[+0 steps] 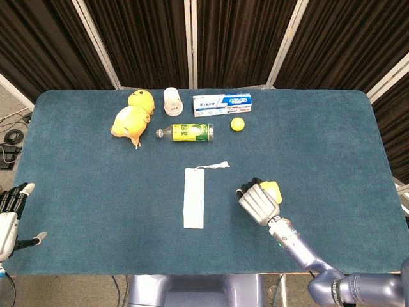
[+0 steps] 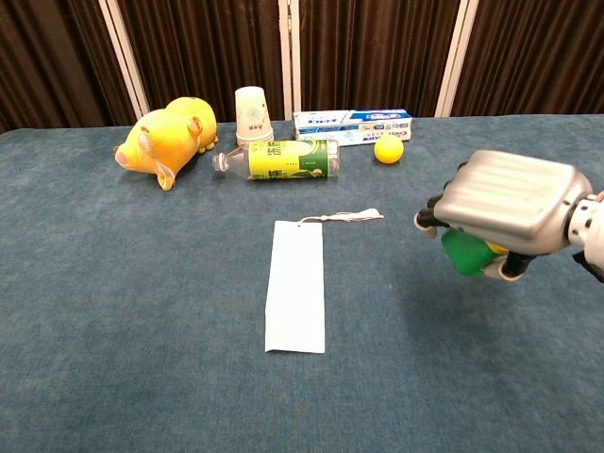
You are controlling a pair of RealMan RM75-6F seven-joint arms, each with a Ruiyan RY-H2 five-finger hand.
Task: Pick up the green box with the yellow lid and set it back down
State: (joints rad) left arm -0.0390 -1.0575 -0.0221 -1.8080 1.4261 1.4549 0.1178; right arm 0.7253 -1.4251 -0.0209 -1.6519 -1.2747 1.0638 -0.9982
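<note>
The green box with the yellow lid (image 2: 464, 253) hangs above the table, tilted, gripped from above by my right hand (image 2: 505, 209). In the head view only its yellow lid (image 1: 271, 190) shows past the right hand (image 1: 257, 203). Most of the box is hidden under the hand's silver back. My left hand (image 1: 9, 214) hangs off the table's near left corner with its fingers apart and nothing in them.
A white paper strip (image 1: 194, 197) with a string lies left of the box. At the back stand a yellow plush pig (image 1: 132, 118), a paper cup (image 1: 172, 101), a lying green bottle (image 1: 188, 132), a toothpaste box (image 1: 222, 103) and a yellow ball (image 1: 238, 124).
</note>
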